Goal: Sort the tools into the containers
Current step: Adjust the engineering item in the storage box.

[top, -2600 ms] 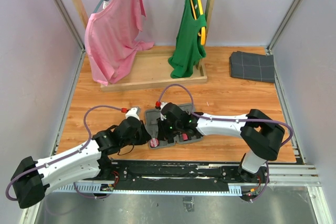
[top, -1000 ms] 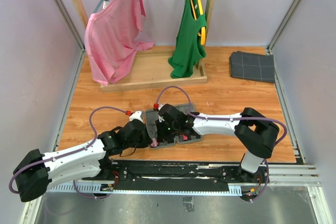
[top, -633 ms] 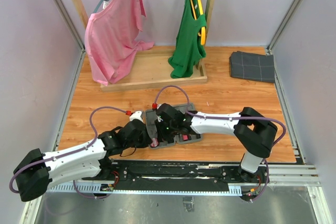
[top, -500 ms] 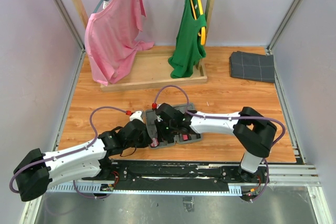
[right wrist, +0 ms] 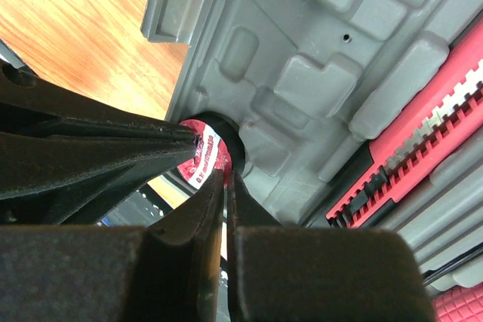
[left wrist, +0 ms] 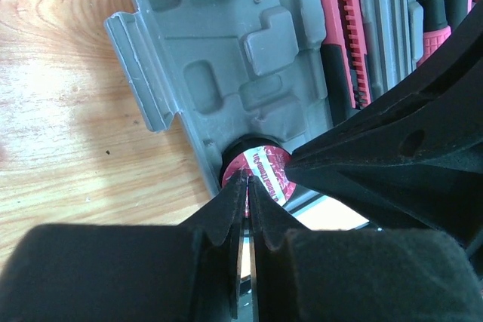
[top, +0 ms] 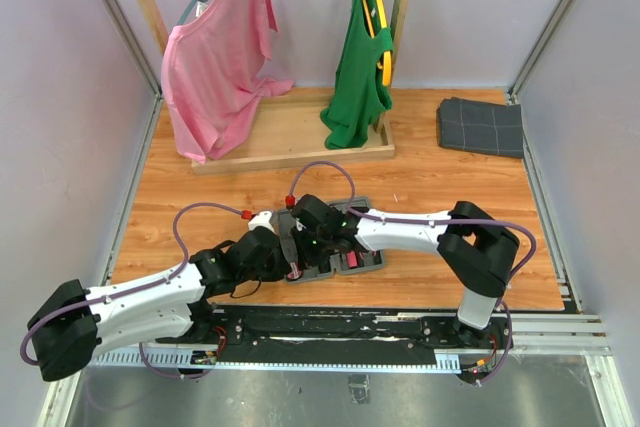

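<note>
The grey tool case (top: 368, 265) lies open on the wooden table near the front edge. In the left wrist view, the case's (left wrist: 226, 35) moulded recesses are bare at its left, and a long pink knife-like tool (left wrist: 343, 20) sits in it at the right. The small round red piece (left wrist: 266, 175) rests at the case's near corner. My left gripper (left wrist: 247, 180) is shut, its tips touching the piece. My right gripper (right wrist: 225, 180) is shut too, its tips against the piece (right wrist: 205, 157) from the other side. Both grippers' fingers meet over that corner (top: 294, 265).
A wooden clothes rack (top: 290, 137) stands at the back with a pink shirt (top: 215, 57) and a green shirt (top: 358, 77). A dark grey folded cloth (top: 480, 125) lies at the back right. A black rail (top: 350, 322) runs along the table's near edge.
My right gripper is still at the case's near left corner. My left gripper has moved slightly right to meet it at the round red piece.
</note>
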Tool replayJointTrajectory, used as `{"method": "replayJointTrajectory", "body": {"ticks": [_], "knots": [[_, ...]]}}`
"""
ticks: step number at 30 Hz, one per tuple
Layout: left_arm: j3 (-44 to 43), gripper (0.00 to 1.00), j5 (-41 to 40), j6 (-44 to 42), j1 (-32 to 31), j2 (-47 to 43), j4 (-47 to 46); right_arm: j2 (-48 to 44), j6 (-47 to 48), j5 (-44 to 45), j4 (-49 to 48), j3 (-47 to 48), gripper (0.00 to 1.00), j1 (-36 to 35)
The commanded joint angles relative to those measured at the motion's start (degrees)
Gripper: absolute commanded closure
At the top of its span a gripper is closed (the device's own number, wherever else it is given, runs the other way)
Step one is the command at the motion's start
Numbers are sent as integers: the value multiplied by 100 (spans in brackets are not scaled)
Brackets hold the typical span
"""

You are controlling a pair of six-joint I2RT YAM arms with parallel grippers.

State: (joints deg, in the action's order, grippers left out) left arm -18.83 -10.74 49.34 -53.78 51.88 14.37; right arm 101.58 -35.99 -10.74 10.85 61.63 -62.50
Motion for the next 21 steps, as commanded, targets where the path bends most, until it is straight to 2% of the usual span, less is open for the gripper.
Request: {"method": "replayJointTrajectory", "body": {"ticks": [1, 21], "knots": [[111, 91, -86, -66, -53, 77, 114, 328, 173, 427, 634, -2, 97, -96], [213, 92, -55, -57, -52, 22, 119, 684, 151, 659, 901, -288, 99, -105]]}}
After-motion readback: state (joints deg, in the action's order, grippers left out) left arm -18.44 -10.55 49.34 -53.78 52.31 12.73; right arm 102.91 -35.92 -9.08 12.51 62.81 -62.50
